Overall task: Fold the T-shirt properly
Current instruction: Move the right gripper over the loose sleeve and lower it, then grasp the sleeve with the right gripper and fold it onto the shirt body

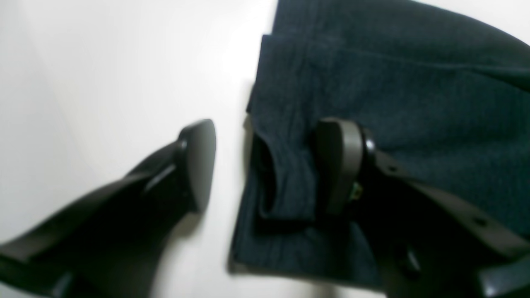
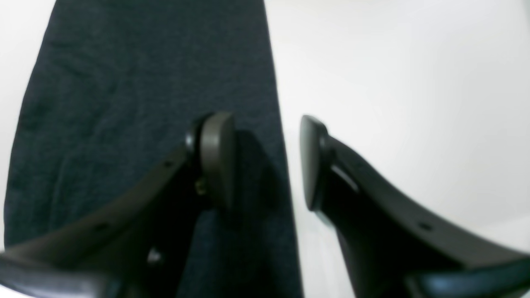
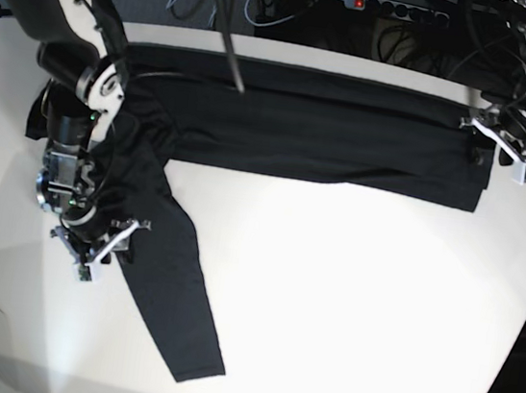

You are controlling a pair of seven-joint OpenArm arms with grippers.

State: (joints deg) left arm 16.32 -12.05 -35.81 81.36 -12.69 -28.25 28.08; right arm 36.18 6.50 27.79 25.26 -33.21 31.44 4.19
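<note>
We see the T-shirt (image 3: pixel 301 129), a soft dark knit, folded into a long band across the far side of the smooth white surface (image 3: pixel 355 306), one sleeve trailing toward the near left. Our left end effector (image 1: pixel 269 165) stands apart, straddling the layered hem. Our right end effector (image 2: pixel 265 159) also stands apart over the sleeve's straight edge, gripping nothing.

The left gripper (image 1: pixel 271 165) straddles the shirt (image 1: pixel 393 82) edge, jaws apart: one finger on the cloth, one over the table (image 1: pixel 103 74).
</note>
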